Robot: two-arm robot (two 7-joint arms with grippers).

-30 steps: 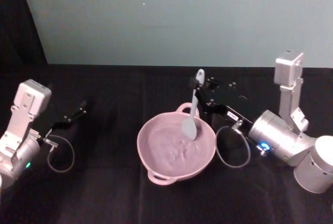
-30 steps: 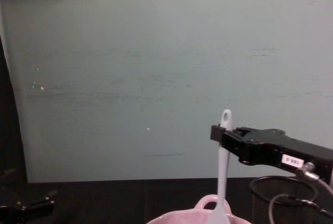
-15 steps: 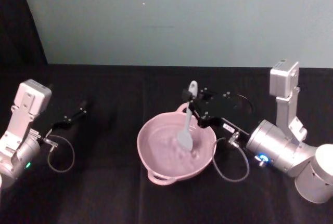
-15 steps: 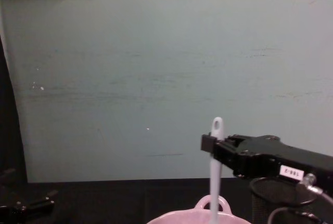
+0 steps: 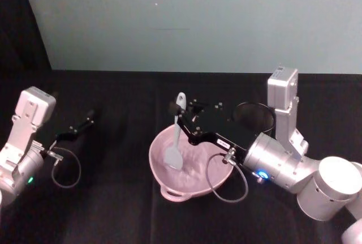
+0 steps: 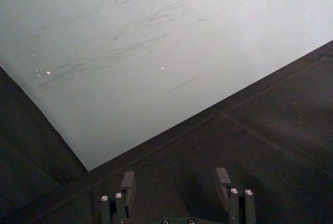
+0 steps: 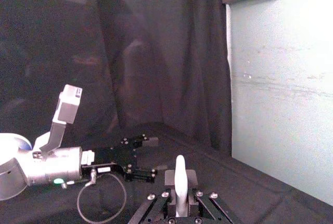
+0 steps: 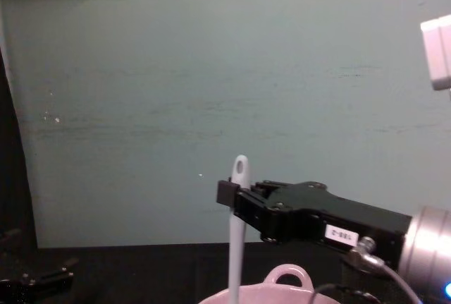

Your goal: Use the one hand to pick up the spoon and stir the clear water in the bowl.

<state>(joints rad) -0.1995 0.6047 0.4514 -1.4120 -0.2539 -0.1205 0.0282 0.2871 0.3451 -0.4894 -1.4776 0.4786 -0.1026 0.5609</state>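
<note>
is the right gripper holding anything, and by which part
The right gripper holds the spoon near the top of its handle, just below the hole; the head sits in the bowl.

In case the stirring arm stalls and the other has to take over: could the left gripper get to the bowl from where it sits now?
Probably yes. The left gripper is open and idle, with bare black table between it and the bowl. But the right gripper holds the spoon over the bowl, crowding the middle.

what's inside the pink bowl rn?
The spoon head sits inside the bowl, toward its left side, held near the handle top by the right gripper. The gripper body covers the bowl's right part; clear water can't be confirmed.
</note>
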